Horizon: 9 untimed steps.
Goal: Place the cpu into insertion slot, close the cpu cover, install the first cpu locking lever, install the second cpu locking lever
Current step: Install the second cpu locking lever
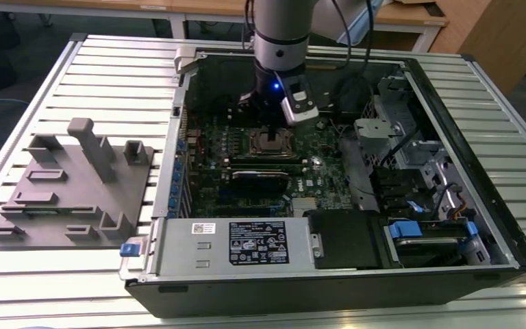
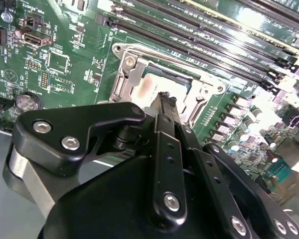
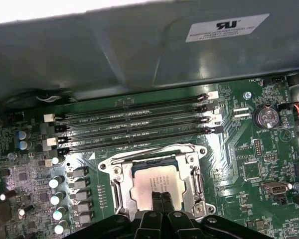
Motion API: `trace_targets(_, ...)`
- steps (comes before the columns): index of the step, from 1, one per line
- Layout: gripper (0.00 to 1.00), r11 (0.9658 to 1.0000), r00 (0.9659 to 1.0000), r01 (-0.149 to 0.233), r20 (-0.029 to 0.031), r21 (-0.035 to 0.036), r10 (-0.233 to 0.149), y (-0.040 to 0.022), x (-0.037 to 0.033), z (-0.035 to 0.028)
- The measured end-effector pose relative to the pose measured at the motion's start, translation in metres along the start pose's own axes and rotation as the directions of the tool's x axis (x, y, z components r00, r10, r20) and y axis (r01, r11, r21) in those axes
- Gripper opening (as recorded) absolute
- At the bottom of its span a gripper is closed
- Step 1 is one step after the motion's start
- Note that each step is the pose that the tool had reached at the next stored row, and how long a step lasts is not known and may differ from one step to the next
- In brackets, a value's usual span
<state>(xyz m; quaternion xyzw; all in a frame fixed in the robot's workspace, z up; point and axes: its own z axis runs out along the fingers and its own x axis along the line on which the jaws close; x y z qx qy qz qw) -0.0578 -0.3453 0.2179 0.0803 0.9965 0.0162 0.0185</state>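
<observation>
Black linkage bars and bolted finger arms of the gripper (image 2: 165, 99) fill the foreground in the second wrist view, converging to slim tips drawn tightly together with no gap between them. Those tips sit directly over the flat square CPU with its dull grey-silver top (image 3: 157, 185), and whether they actually touch it cannot be told. The chip lies seated in the square black-framed insertion slot (image 3: 131, 168) on the green motherboard (image 3: 269, 154). Around it the thin brownish-silver metal CPU cover with its square window (image 3: 120, 188) lies flat, framing the chip. Four long black memory slots (image 3: 134, 130) run side by side just beyond the socket, and a row of small silver-topped capacitors (image 3: 56, 199) stands beside it.

In the exterior view the grey robot arm (image 1: 279, 41) reaches straight down into the open black computer case (image 1: 482, 226), which lies on a slatted metal table (image 1: 107, 75). A grey moulded fixture tray (image 1: 71, 192) rests on the table at the exterior view's left of the case.
</observation>
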Motion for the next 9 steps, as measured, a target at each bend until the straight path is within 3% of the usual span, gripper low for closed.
trace_targets(9,0.11,1.0,1.0,0.0,0.0003,0.0016,0.0,0.0003,-0.001,0.0)
